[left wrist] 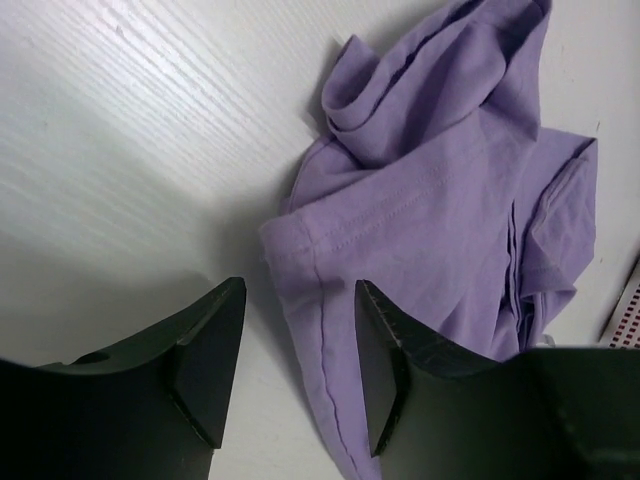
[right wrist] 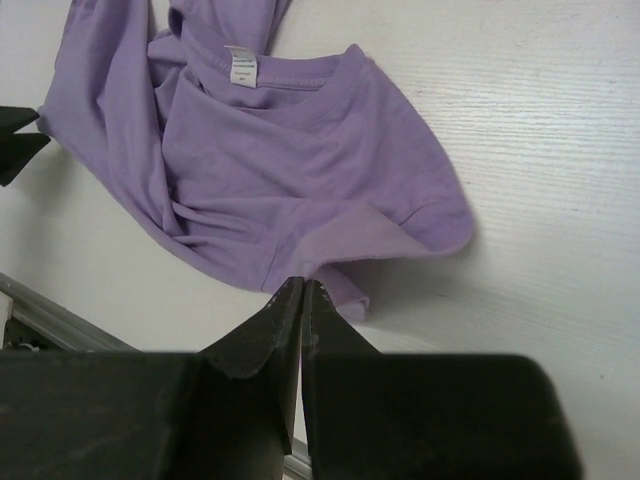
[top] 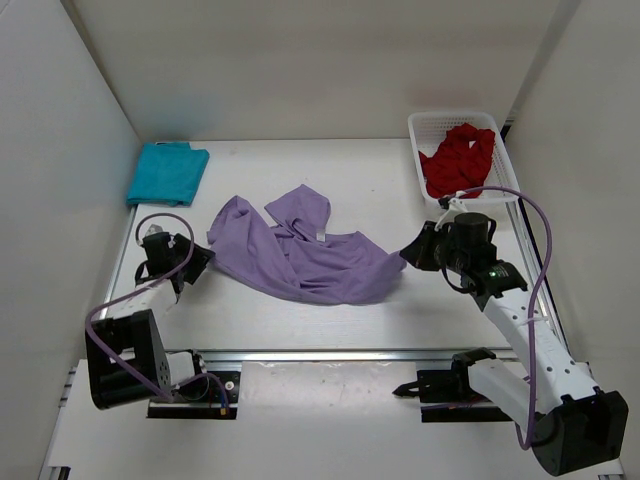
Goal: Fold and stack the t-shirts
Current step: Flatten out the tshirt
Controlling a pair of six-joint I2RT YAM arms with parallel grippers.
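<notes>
The purple t-shirt (top: pixel 300 255) lies rumpled mid-bench (top: pixel 400 190), its long axis running left to right, right hem pinched by the right end effector (right wrist: pixel 302 285), left end effector (left wrist: pixel 300 290) spread astride its left edge.

White table (top: pixel 300 160) w/ teal tee (top: pixel 166 172), lavender tee (top: pixel 300 255), basket (top: pixel 450 117)

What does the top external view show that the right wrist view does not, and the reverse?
Only the top external view: the folded teal t-shirt at the far left of the table, and the red t-shirt bunched in the white basket at far right. In both, but closer up in the right wrist view: the right gripper, jaws shut at the edge of the lavender t-shirt; whether cloth is pinched is unclear. Both: the lavender t-shirt lying crumpled and unfolded on the table.
</notes>
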